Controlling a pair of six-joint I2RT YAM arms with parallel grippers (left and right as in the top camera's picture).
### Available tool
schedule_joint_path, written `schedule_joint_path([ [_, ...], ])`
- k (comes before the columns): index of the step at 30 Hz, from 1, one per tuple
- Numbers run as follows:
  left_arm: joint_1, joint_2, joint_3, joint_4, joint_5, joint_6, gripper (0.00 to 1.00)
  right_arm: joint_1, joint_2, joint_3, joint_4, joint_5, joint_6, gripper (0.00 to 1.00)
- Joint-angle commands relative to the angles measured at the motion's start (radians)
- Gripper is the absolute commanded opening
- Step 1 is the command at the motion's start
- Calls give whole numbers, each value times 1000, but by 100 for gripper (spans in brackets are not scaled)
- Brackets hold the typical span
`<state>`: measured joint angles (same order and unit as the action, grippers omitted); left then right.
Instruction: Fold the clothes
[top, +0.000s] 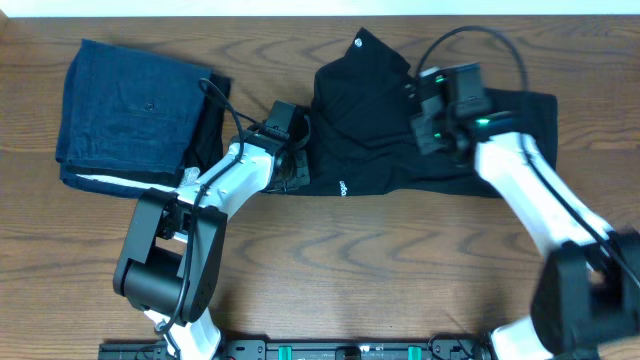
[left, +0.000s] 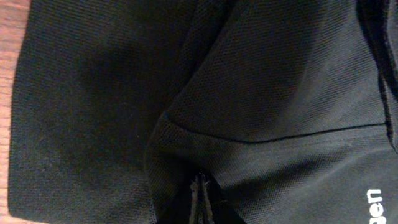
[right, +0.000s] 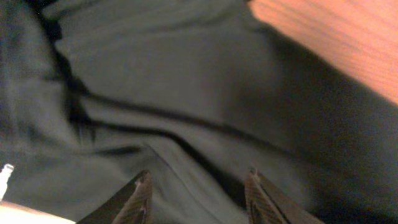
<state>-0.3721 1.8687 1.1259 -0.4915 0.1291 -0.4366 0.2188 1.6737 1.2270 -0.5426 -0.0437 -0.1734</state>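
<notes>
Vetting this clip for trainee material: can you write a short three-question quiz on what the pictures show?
1. True or false: the right end effector is open over the black shirt.
2. What is the left end effector shut on?
3. The folded blue garment lies: A) on the left end effector's side; B) under the right end effector; C) on top of the black shirt.
Key: 1 true; 2 the black shirt; 3 A.
</notes>
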Motion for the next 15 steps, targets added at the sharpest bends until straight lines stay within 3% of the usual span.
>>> schedule_joint_path([
  [1,1,8,-10,-13,-37,21,6,-32,-27,5,-112,10,-205,41],
  [5,1,8,-10,-19,-39,22,6,-63,18,-6,-209,9,-345,35],
  [12,3,8,-10,-31,-150,45,6,-93,132,-7,-209,10,-312,35],
  [15,3,8,-10,-31,-149,51,6,-107,174,-7,-214,41,-217,28],
])
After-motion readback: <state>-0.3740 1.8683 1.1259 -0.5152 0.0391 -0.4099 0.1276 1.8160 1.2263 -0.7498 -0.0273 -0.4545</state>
